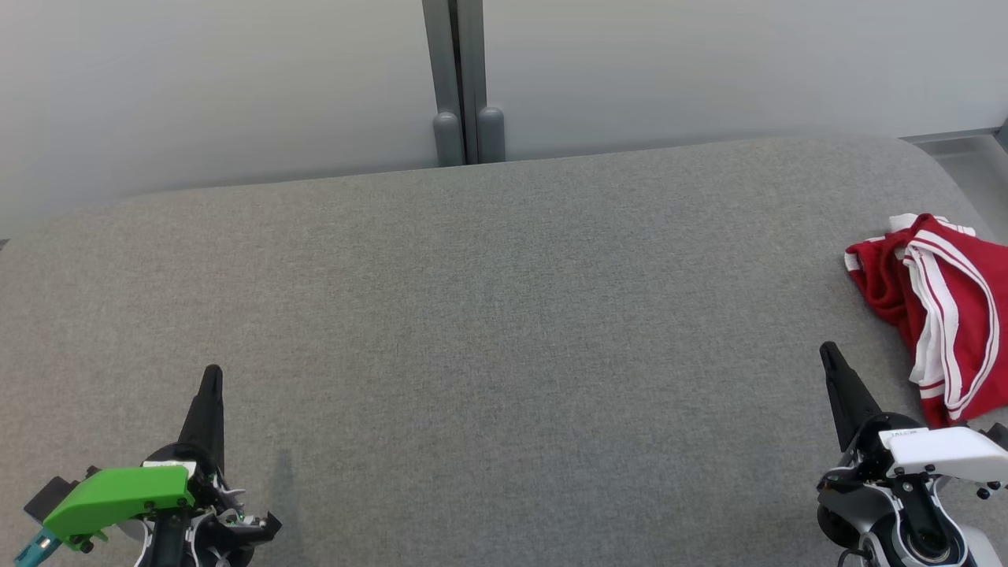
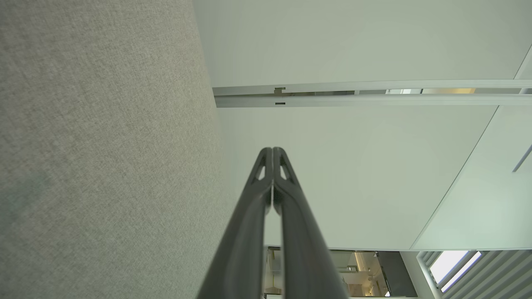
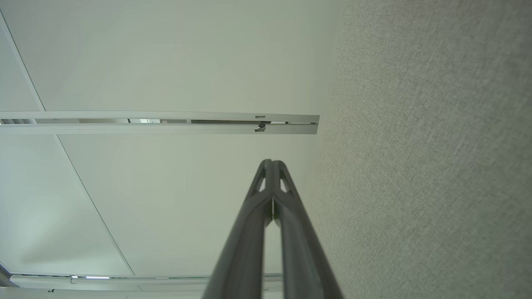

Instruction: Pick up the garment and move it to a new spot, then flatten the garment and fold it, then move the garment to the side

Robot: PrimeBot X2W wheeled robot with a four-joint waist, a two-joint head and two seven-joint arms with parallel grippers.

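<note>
Garment (image 1: 937,307) lies bunched on grey surface (image 1: 472,315) before wall (image 1: 236,79).

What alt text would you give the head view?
A crumpled red garment with white stripes lies at the far right of a grey fabric surface. The right pincer, shut and empty, sits near it at lower right; the left pincer, also shut, sits at lower left.

Grey table (image 1: 472,315) lies open, with the red garment (image 1: 937,307) bunched at its right edge.
</note>
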